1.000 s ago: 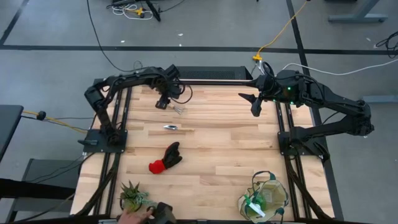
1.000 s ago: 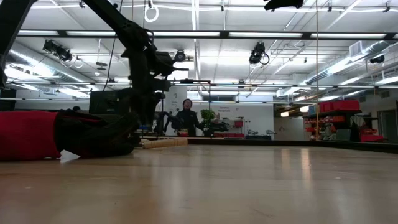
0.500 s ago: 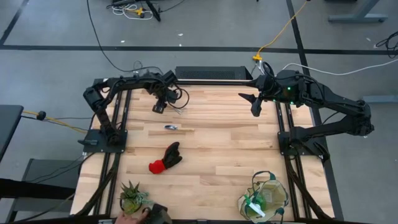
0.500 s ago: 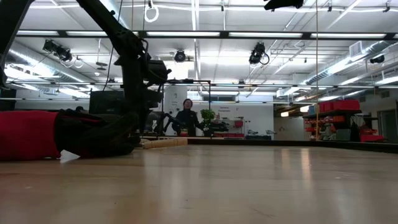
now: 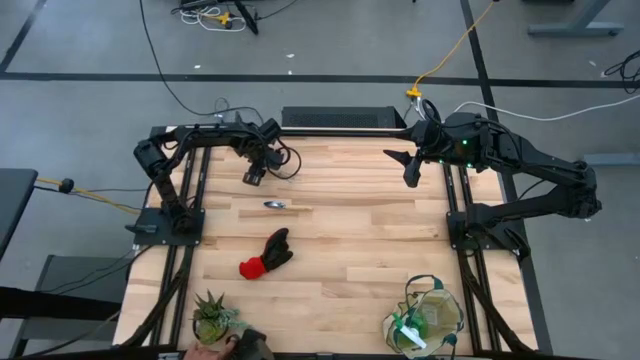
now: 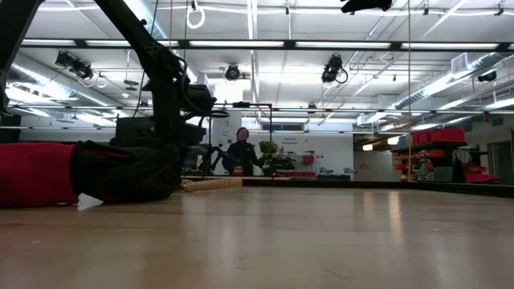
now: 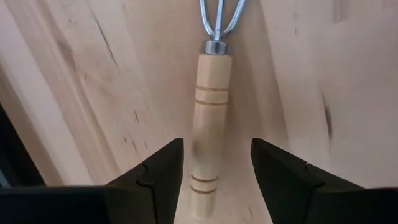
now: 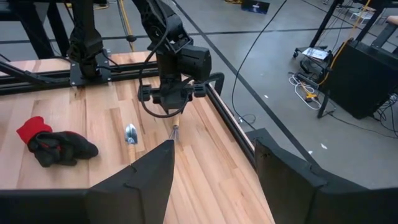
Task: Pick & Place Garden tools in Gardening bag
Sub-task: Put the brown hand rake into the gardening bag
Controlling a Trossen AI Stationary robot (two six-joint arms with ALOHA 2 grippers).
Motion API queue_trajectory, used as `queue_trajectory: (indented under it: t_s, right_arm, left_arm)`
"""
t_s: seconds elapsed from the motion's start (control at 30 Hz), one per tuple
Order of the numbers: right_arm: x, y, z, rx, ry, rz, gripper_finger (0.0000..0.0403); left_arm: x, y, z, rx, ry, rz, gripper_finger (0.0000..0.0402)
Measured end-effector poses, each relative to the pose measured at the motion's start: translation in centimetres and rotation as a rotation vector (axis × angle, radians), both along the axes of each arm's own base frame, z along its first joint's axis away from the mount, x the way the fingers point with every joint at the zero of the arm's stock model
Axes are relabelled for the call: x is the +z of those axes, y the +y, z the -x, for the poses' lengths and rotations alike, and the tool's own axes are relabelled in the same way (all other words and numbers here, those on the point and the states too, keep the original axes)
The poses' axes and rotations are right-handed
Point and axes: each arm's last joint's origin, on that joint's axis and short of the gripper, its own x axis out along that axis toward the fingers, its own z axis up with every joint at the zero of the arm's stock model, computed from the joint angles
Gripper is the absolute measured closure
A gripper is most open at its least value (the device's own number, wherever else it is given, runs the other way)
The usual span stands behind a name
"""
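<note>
The wooden-handled rake (image 7: 211, 93) lies flat on the table near its far left, with the metal tines (image 8: 175, 130) pointing away from my left gripper. My left gripper (image 7: 217, 149) is open just above the table, one finger on each side of the rake's handle and apart from it. It also shows in the high view (image 5: 253, 177). The trowel (image 5: 275, 205) and the red-and-black gloves (image 5: 265, 255) lie on the table nearer the middle. The beige bag (image 5: 425, 318) stands at the near right, with a bright green piece (image 5: 405, 325) in its mouth. My right gripper (image 5: 410, 172) is open and empty at the far right.
A small spiky potted plant (image 5: 212, 317) stands at the near left edge, with a person's hand (image 5: 212, 349) beside it. Dark arm frames (image 5: 170, 215) run along the table's left and right sides. Bare wood lies between the gloves and the bag.
My left gripper has gone a little toward the table's left edge and near edge, along the rake's handle away from the tines. The rake, trowel and gloves have stayed where they were.
</note>
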Motion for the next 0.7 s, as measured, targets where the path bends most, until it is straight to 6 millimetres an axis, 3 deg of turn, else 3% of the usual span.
queue_trajectory:
  t_s: [0.5,0.7]
  right_arm:
    - [0.0,0.0,0.0,0.000,0.000,0.000,0.0179]
    - [0.0,0.0,0.0,0.000,0.000,0.000,0.0179]
  left_arm:
    - [-1.0,0.2,-0.2,0.012,0.025,-0.002,0.0209]
    - [-1.0,0.1,-0.2,0.013,0.030,0.003,0.0233]
